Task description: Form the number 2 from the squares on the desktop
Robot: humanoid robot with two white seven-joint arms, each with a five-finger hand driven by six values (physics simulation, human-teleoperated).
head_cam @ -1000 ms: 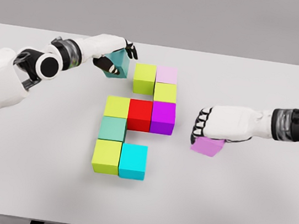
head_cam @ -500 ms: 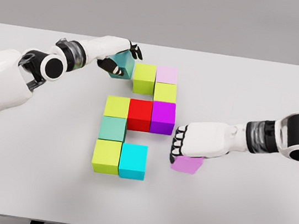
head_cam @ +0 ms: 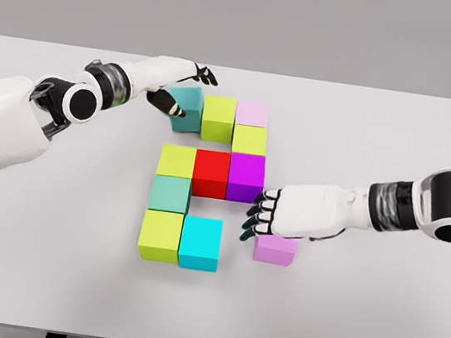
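White table (head_cam: 397,143) held the coloured blocks, and we could read no writing or labels on any of them. Our left hand (head_cam: 180,87) lay over the teal block (head_cam: 187,96), which touched the lime block (head_cam: 217,118) at the top of the figure; we couldn't tell whether its fingers gripped it. Our right hand (head_cam: 282,213) rested with loosely spread fingers on the violet block (head_cam: 274,248), near the cyan block (head_cam: 201,243) but apart from it.

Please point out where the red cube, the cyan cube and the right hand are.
red cube (head_cam: 210,174), head view, middle of its top face.
cyan cube (head_cam: 201,241), head view, middle of its top face.
right hand (head_cam: 288,212), head view, back of the hand.
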